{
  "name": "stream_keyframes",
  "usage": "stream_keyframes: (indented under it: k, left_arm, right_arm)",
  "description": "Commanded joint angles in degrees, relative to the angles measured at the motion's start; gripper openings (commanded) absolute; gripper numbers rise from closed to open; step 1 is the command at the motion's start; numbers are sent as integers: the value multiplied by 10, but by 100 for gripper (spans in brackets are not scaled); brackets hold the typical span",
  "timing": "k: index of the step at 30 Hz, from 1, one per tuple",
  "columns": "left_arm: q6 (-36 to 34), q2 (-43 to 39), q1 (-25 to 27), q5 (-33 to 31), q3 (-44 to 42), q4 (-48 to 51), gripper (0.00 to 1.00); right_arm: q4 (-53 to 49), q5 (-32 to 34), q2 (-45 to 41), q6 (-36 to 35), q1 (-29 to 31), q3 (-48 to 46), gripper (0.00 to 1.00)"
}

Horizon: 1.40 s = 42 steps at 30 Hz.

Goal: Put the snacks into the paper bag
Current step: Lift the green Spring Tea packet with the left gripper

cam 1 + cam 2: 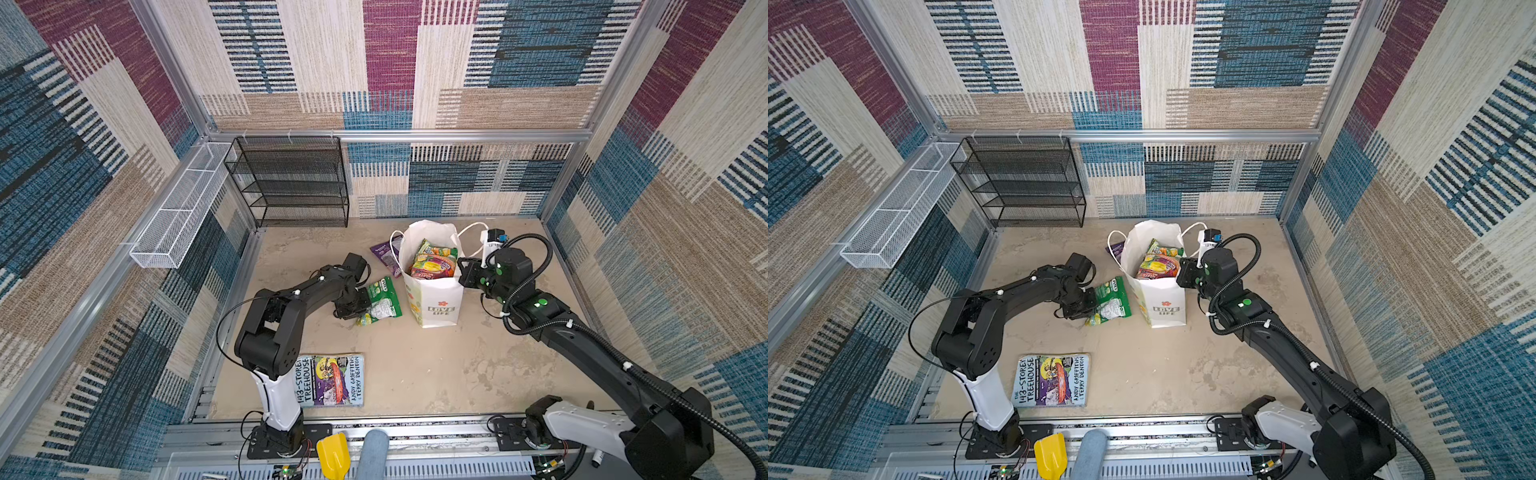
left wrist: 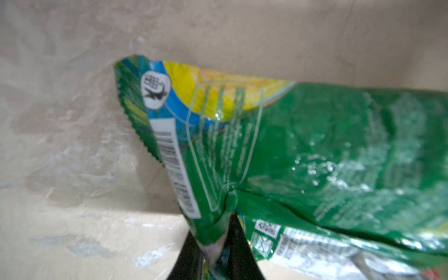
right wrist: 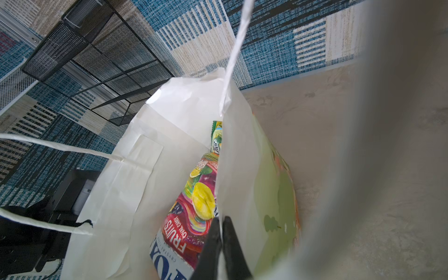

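Left wrist, left tool (image 2: pixel 215 244) seemingly pinching green snack (image 2: pixel 315 150), right tool (image 3: pixel 221 232) pinching paper bag (image 3: pixel 189 106)

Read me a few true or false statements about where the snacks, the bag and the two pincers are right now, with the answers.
1. The paper bag stands upright with snack packets inside. True.
2. The right pincer is open, clear of the bag. False: it is shut on the bag's rim.
3. The left pincer is pinching the green packet. True.
4. The purple packet is inside the bag. False: it lies on the table beside the bag.
5. The Treehouse book lies flat on the table near the left arm's base. True.
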State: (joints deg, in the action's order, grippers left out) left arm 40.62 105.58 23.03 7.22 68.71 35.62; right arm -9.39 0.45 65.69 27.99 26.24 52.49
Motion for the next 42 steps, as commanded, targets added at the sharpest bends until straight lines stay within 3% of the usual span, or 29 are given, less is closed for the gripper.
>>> stream_keyframes:
  k: [1, 5, 21, 42]
  left_arm:
    - [28, -17, 1, 27, -12, 12, 8]
    - [42, -53, 2, 44, -30, 2, 0]
    - [72, -248, 2, 24, -90, 25, 0]
    - [38, -392, 0, 11, 31, 146, 0]
  right_arm:
    - [2, -13, -2, -4, 0, -2, 8]
    - [3, -12, -3, -5, 1, -2, 8]
    - [3, -16, -6, -2, 0, -2, 8]
    - [2, -7, -15, -2, 0, -5, 8]
